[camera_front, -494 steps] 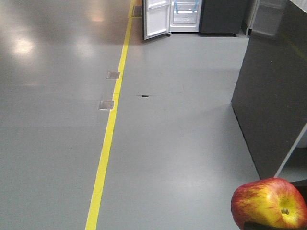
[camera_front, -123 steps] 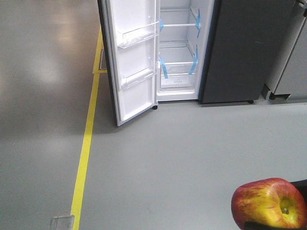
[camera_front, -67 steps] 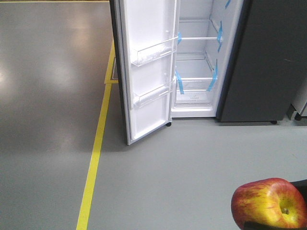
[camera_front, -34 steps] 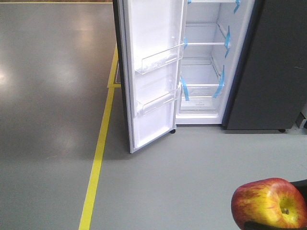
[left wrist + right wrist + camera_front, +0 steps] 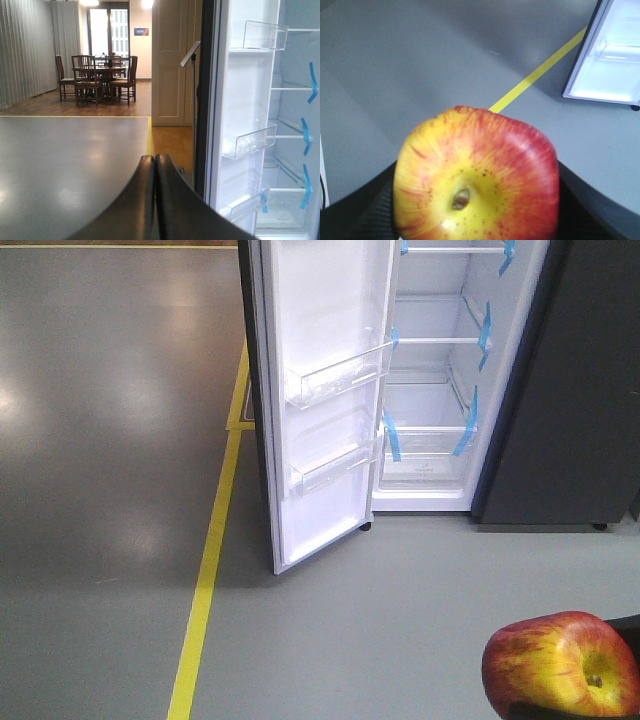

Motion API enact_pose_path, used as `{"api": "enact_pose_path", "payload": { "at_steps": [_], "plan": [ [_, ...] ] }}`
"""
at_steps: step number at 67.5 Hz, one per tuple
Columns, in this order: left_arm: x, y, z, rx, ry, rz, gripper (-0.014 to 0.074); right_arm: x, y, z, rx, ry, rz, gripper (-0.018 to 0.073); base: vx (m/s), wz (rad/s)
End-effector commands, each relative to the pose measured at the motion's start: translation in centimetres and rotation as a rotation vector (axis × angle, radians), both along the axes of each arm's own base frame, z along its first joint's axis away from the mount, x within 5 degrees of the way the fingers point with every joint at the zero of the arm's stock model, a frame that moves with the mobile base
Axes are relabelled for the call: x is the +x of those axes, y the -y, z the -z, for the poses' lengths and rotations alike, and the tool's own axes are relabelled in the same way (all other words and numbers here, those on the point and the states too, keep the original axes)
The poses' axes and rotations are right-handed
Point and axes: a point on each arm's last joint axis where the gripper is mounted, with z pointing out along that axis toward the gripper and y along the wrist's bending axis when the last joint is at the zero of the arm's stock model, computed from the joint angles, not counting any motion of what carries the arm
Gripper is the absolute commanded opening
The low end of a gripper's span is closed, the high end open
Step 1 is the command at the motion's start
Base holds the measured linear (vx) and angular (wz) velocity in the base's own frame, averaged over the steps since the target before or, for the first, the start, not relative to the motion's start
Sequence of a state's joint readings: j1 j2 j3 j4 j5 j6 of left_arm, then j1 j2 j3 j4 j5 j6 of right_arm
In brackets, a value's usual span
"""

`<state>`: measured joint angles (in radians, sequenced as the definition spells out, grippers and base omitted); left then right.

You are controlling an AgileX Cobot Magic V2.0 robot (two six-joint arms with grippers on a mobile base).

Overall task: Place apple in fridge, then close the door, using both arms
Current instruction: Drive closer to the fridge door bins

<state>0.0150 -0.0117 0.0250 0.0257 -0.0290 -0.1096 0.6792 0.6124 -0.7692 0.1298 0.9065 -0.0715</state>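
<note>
The apple (image 5: 560, 665) sits clamped in the right jaws, near right. The fridge (image 5: 430, 350) opening lies far and left of it, beside the open door (image 5: 320, 320) (left jaws pressed together, empty, likely nearer that door).

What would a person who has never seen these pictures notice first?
The red and yellow apple fills the right wrist view, clamped in the right gripper. Ahead in the front view, the fridge stands with its door swung wide open, its white inside and blue tape strips bright against the grey floor. A yellow line runs along the floor left of the door.
</note>
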Motion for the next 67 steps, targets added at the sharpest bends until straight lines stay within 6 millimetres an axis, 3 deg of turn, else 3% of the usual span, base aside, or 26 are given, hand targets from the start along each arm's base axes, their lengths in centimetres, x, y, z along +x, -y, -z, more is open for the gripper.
{"api": "enact_pose_path", "payload": {
  "at_steps": [1, 67],
  "plan": [
    [-0.07, 0.04, 0.2, -0.014, 0.062, 0.007, -0.0006, 0.29, -0.21, -1.35, 0.066, 0.071, 0.007, 0.0344, 0.1, 0.01],
    [-0.07, 0.04, 0.2, -0.014, 0.062, 0.007, -0.0006, 0.29, -0.21, -1.35, 0.066, 0.071, 0.007, 0.0344, 0.09, -0.01]
  ]
}}
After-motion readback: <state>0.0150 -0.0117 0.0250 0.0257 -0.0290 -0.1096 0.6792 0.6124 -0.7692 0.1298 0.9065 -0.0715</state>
